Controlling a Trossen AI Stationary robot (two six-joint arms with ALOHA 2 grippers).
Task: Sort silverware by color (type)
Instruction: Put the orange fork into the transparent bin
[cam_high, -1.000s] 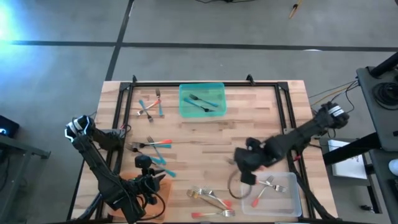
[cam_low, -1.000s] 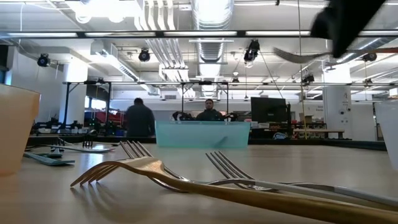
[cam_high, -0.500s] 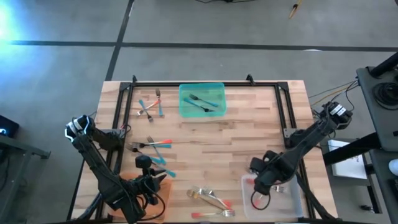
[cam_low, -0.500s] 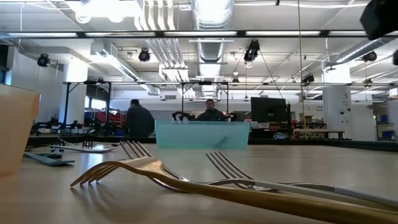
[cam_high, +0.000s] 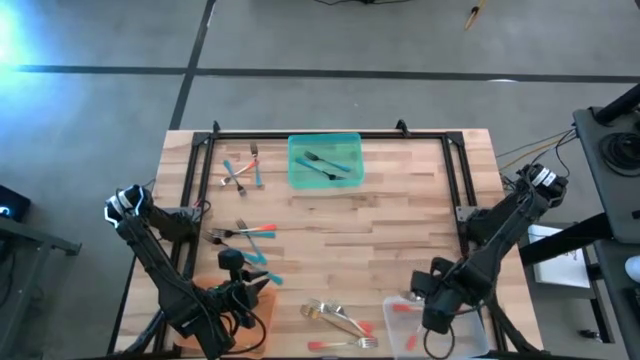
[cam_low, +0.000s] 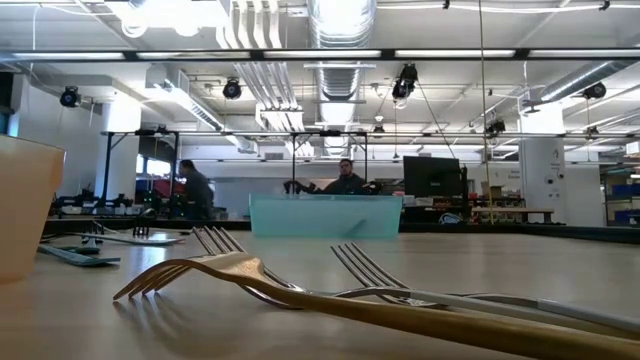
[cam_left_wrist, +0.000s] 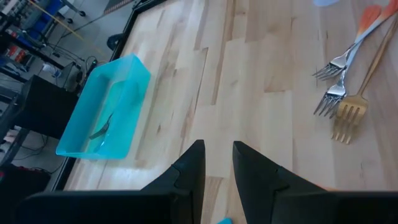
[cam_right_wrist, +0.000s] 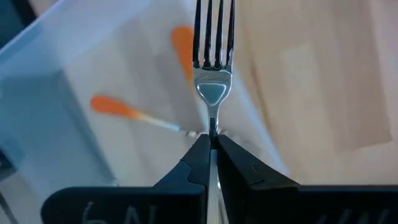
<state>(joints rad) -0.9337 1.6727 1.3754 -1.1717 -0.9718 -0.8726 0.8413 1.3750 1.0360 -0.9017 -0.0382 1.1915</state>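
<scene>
Your right gripper (cam_right_wrist: 211, 146) is clamped hard on the neck of a silver fork (cam_right_wrist: 212, 56), the two dark fingers pinching the thin stem just behind the bowl so the tines stick straight out ahead of the tips. Directly under and beyond it sits the clear tray (cam_high: 400, 322), which already holds coral-handled utensils (cam_right_wrist: 134, 113), so you look placed for a drop there. Treat the fork as light, rigid and slick: polished metal on a narrow stem can swivel between flat pads, so the hold near the neck is sound but unforgiving of a sideways knock against the tray wall. I would expect it to fall cleanly and bounce a little on the hard plastic when let go. Out to the side of this gripper, on bare wood, lie a gold fork (cam_high: 335, 317) and a coral-handled one (cam_high: 343, 344); take such pieces mid-handle or at the neck, never across the springy tines. Farther off, the teal tray (cam_high: 324, 160) holds teal-handled forks (cam_high: 327, 163), and more mixed silverware (cam_high: 243, 236) lies toward your left arm. The left gripper (cam_left_wrist: 217, 163) waits near the orange tray (cam_high: 258, 318), fingers slightly parted with nothing between them.
</scene>
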